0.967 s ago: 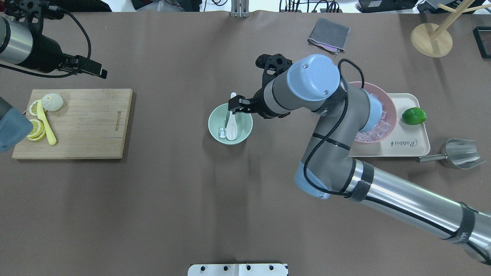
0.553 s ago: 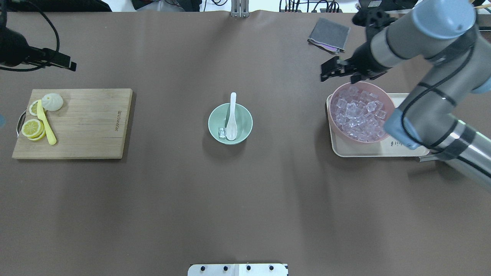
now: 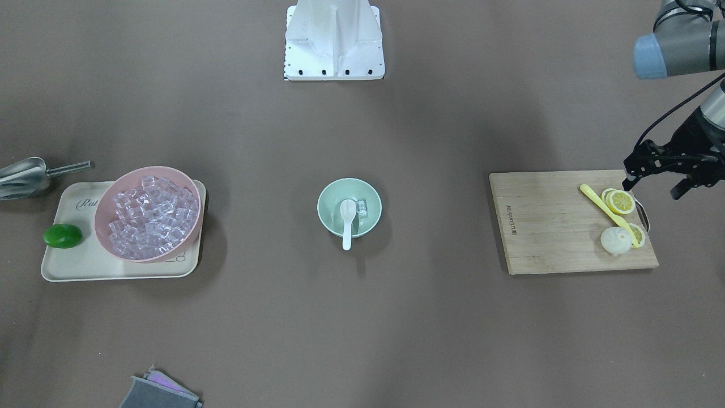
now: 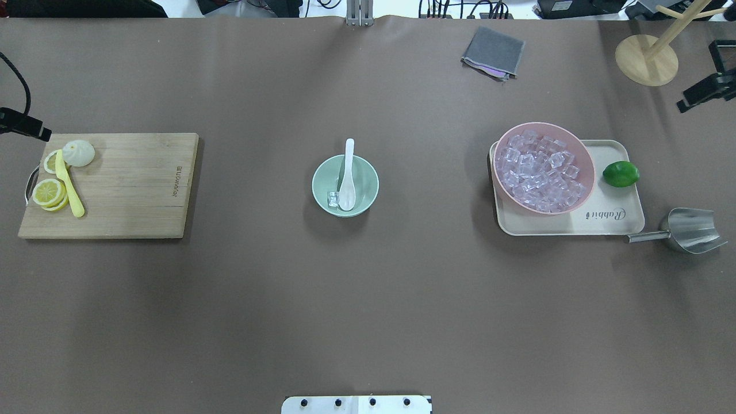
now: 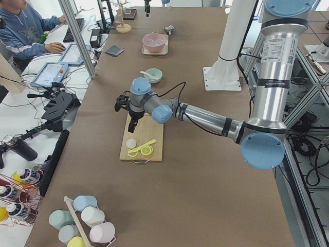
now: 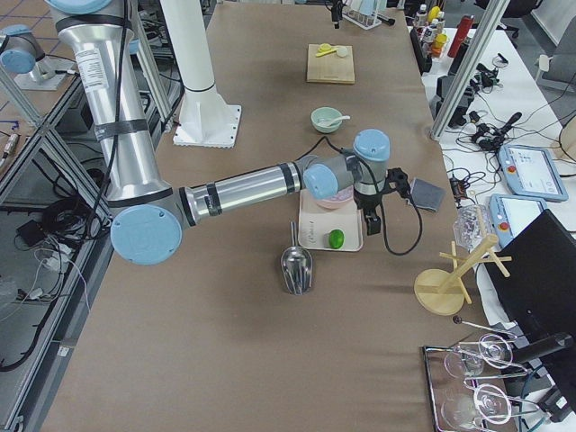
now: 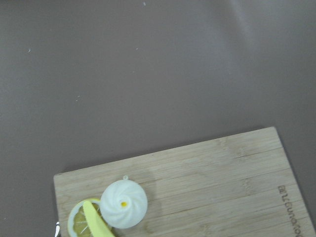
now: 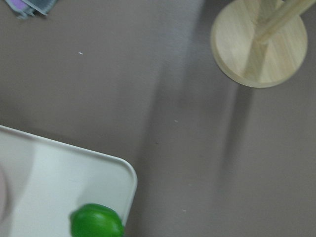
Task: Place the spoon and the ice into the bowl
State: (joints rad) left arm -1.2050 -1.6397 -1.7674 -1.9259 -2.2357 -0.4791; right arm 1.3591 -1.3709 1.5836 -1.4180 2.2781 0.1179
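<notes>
Starting at the desk's left edge: the left gripper (image 3: pixel 651 188) is hanging over the far-left corner of the cutting board (image 4: pixel 126 190), fingers apart, carrying nothing.

Moving to the middle of the desk, well clear of every edge, the bowl (image 4: pixel 368 172) is holding both task items. The spoon (image 4: pixel 348 167) is lying with its scoop on the bottom and its handle sticking out over the rim toward the far edge, and one cube of ice (image 4: pixel 333 199) is sitting just beside the scoop, on its left.

Toward the right edge, the pink bowl (image 4: pixel 496 167) is sitting heaped with cubes on its tray (image 4: pixel 609 221). The right gripper (image 4: pixel 704 92) is poking in at the far-right corner – only part of it is showing, so I cannot tell whether it is parted or closed.

The job is looking done. The risk now is that overhanging handle – if an arm comes in low for another cube, it could be clipping the handle and levering spoon and ice out, or dropping a cube onto the scoop and tipping it.
</notes>
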